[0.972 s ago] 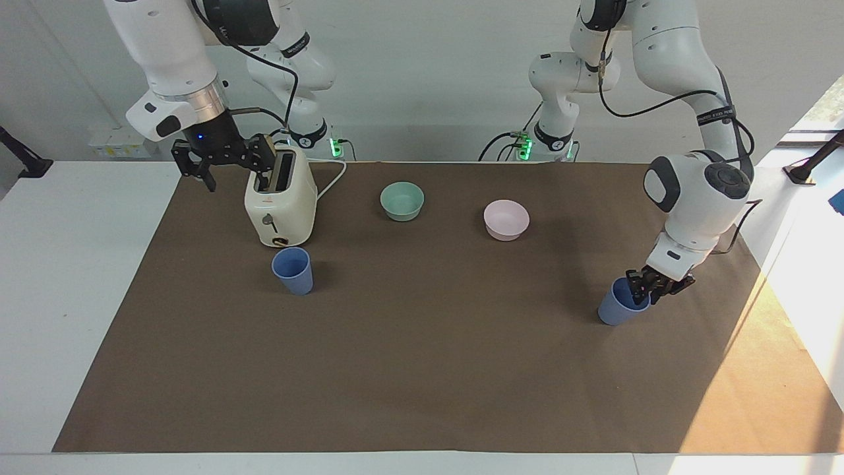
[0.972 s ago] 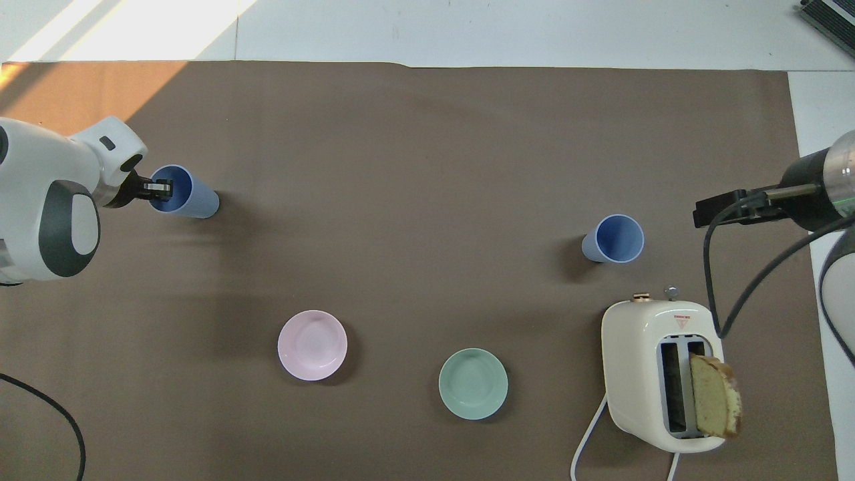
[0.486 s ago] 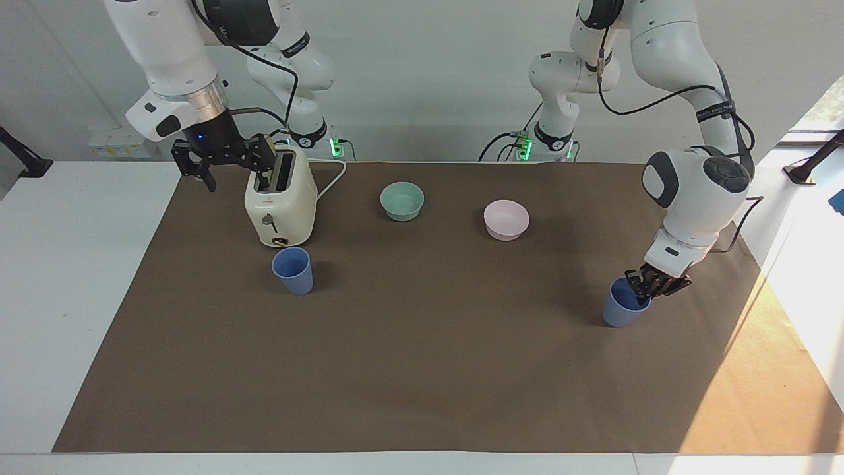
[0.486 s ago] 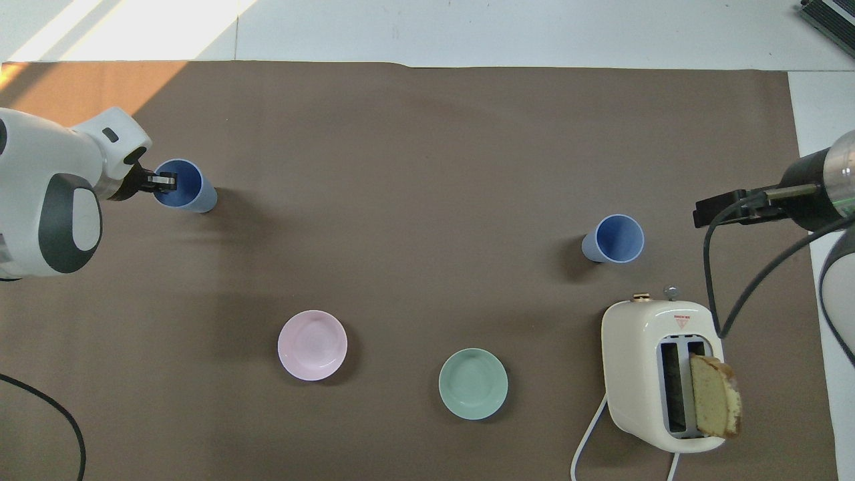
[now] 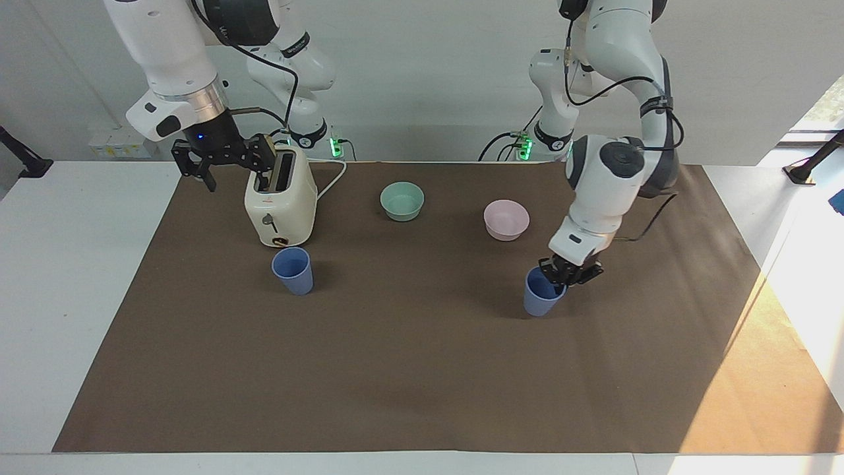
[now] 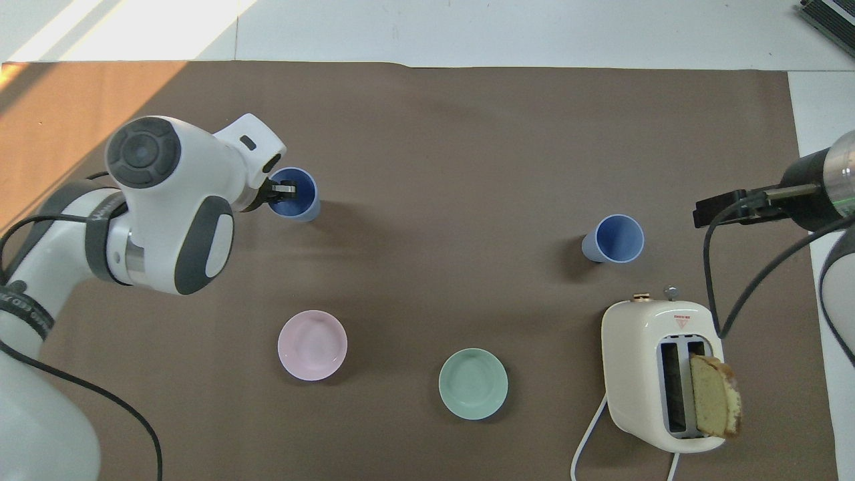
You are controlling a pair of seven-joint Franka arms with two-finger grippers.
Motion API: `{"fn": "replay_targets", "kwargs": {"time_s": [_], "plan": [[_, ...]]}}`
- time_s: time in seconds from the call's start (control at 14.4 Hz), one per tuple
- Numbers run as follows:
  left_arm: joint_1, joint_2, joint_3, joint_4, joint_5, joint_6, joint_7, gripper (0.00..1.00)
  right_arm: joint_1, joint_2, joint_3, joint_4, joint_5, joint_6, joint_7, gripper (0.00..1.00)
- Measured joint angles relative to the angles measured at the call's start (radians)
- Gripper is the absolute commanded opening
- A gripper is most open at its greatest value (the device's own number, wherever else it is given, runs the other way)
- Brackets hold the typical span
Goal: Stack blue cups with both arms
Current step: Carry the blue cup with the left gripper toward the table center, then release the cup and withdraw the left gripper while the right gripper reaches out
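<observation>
- My left gripper (image 5: 568, 272) pinches the rim of one blue cup (image 5: 542, 292), one finger inside, carrying it upright just off the mat (image 5: 422, 396) mid-table.
- The second blue cup (image 5: 293, 270) stands upright toward the right arm's end, mouth up, just off the toaster's (image 5: 279, 203) front; I'd say the held cup must travel that way along the table's length.
- My right gripper (image 5: 224, 158) waits above the toaster, fingers spread, nearer that cup.
- I count two cups, a green bowl (image 5: 402, 200), a pink bowl (image 5: 506, 220), one toaster.
</observation>
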Motion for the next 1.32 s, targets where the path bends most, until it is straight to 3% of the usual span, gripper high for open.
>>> {"fn": "replay_targets", "kwargs": {"time_s": [0.28,0.35,0.49,0.56,0.76,0.83,1.04,1.32], "plan": [[-0.117,0.014,-0.005,0.000,-0.018,0.034,-0.119,0.00,0.000,0.000,0.000,0.000,0.000,0.000,0.000,1.00],[-0.143,0.017,-0.006,0.000,-0.038,0.035,-0.129,0.04,0.000,0.000,0.000,0.000,0.000,0.000,0.000,1.00],[-0.186,0.023,-0.007,-0.002,-0.071,0.035,-0.142,0.52,0.000,0.000,0.000,0.000,0.000,0.000,0.000,1.00],[-0.200,0.025,-0.009,-0.003,-0.094,0.035,-0.144,0.68,0.000,0.000,0.000,0.000,0.000,0.000,0.000,1.00],[-0.214,0.025,-0.014,-0.003,-0.154,0.039,-0.145,0.96,0.000,0.000,0.000,0.000,0.000,0.000,0.000,1.00],[-0.213,0.025,-0.011,-0.002,-0.158,0.040,-0.145,1.00,0.000,0.000,0.000,0.000,0.000,0.000,0.000,1.00],[-0.199,0.013,0.013,0.003,-0.160,0.036,-0.146,1.00,0.000,0.000,0.000,0.000,0.000,0.000,0.000,1.00],[-0.071,-0.055,0.031,0.006,-0.153,-0.046,-0.102,1.00,0.000,0.000,0.000,0.000,0.000,0.000,0.000,1.00]]}}
